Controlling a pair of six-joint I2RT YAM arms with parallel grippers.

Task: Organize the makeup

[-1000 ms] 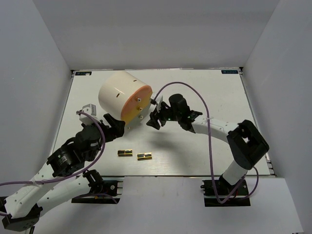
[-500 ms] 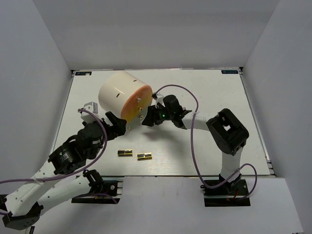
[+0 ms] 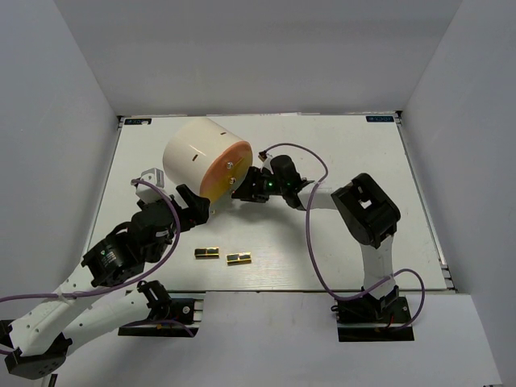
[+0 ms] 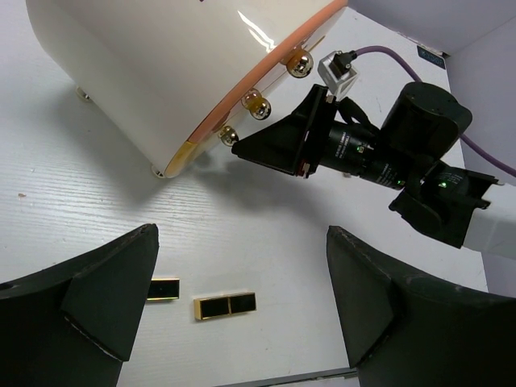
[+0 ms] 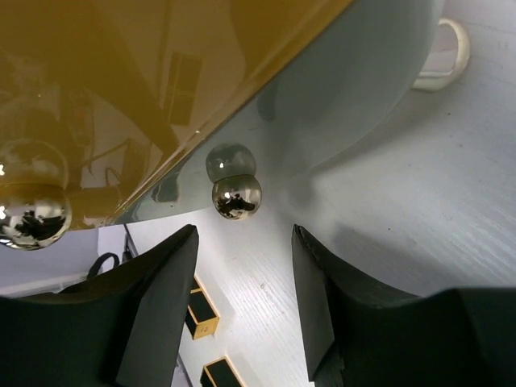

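Note:
Two little gold-and-black cases lie side by side on the white table. In the left wrist view one case shows whole and the other is half hidden behind the left finger. My left gripper hovers open above them, just under the big cream cylinder, and holds nothing. My right gripper is open at the cylinder's orange face. Its fingertips flank a small golden knob just ahead of them, apart from it. Other makeup is out of view.
The cylinder lies on its side, with three golden knobs on its orange face and small feet below. The right arm's purple cable loops over the table. White walls enclose the table on three sides.
My right gripper has slid left up to the cylinder's orange face, its arm folding in, and its jaws have narrowed a little. My left gripper has opened slightly wider.

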